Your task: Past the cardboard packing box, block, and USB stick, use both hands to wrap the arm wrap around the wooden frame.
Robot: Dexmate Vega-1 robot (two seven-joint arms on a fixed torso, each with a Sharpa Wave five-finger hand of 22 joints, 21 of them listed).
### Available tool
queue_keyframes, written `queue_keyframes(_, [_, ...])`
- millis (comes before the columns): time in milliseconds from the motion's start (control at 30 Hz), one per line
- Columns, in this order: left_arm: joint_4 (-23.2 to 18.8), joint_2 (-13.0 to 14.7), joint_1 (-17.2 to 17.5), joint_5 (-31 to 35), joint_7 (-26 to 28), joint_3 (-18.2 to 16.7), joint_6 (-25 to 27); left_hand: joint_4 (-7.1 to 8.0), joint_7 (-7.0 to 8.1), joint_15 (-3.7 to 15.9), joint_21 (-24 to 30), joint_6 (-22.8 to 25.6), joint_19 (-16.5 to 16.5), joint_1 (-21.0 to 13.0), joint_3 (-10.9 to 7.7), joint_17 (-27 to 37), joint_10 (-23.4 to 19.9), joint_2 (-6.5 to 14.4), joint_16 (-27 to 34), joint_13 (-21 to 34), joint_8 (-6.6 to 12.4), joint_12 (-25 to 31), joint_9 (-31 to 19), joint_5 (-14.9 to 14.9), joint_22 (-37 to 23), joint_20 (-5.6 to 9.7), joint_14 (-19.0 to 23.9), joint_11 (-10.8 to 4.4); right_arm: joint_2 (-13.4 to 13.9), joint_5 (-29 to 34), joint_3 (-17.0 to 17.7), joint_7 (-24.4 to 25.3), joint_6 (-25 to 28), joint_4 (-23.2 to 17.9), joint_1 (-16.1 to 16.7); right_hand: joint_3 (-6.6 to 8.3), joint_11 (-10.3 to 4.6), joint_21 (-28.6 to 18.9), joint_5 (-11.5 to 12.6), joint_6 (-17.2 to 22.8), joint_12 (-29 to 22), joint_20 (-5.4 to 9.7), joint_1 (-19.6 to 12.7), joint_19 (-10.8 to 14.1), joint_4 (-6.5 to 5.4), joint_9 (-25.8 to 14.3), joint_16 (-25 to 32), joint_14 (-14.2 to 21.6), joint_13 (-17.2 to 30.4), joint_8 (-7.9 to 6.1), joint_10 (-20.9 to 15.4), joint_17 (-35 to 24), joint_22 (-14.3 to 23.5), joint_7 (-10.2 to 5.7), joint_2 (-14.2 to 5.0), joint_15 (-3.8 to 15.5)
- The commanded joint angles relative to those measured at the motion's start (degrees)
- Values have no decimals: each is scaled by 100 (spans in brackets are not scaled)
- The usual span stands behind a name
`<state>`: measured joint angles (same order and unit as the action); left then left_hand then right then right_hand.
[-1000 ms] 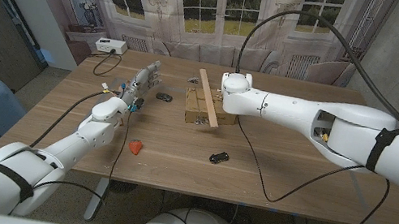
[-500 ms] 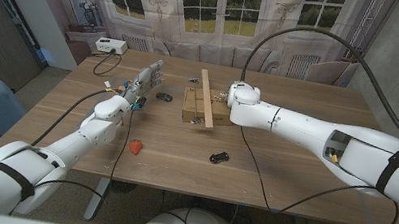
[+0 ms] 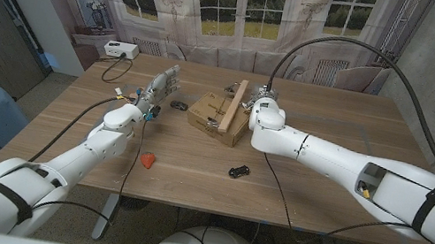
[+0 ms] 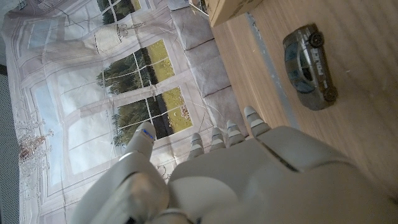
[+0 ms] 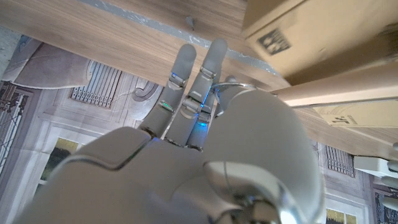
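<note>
Cardboard packing box (image 3: 216,115) rotated; wooden frame (image 3: 234,105) tilted (right hand (image 3: 257,109) beside)

Nothing here can be read; the brown cardboard packing box (image 5: 292,25) carries a small black printed mark on its side, too blurred to make out.

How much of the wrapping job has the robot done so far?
Done: nothing looks wrapped yet. The wooden frame lies bare across the cardboard box, and I can't make out the arm wrap anywhere.
In hand: the right hand is right beside the frame, nearly closed. The left hand waits near a toy car.
Left: picking up the wrap and winding it on with both hands.
</note>
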<state>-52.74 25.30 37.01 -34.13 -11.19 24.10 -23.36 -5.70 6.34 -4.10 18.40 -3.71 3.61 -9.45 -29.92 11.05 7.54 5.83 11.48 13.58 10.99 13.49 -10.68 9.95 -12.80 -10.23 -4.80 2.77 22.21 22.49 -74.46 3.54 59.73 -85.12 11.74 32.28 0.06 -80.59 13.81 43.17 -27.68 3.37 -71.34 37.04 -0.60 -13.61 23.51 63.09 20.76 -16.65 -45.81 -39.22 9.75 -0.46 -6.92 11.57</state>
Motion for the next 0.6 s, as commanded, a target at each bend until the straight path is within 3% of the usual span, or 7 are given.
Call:
queue_keyframes(33, [-495,133,245,33,219,-14,130,-8,30,-22,1,-41,-6,43,-35,9,43,-15,-4,13,-8,5,-7,1,-11,-40,-19,-21,266,244,161,-98,32,-478,124,1141,5,33,-146,-177,137,912,-299,-47,1136,-29,-70,-105,-23,109,243,65,40,6,-155,135])
queue_keyframes(200, [-673,181,347,33,283,-24,164,-8,26,-21,4,-45,-12,46,-36,9,42,-16,-5,13,-8,6,-8,1,-11,-38,-20,-14,447,314,345,60,-144,-751,316,1118,53,4,-203,-160,160,909,-387,-51,1135,-40,-147,-157,-38,124,254,133,61,30,-149,159])
queue_keyframes(600, [-917,257,514,5,323,-57,160,-10,18,-19,5,-44,-13,50,-40,10,36,-14,-8,12,-4,10,-7,1,-11,-31,-25,-9,671,774,891,788,-588,-1320,898,826,83,-277,-402,302,296,868,-451,-121,1067,-49,-386,-203,-166,34,86,479,130,-55,26,181])
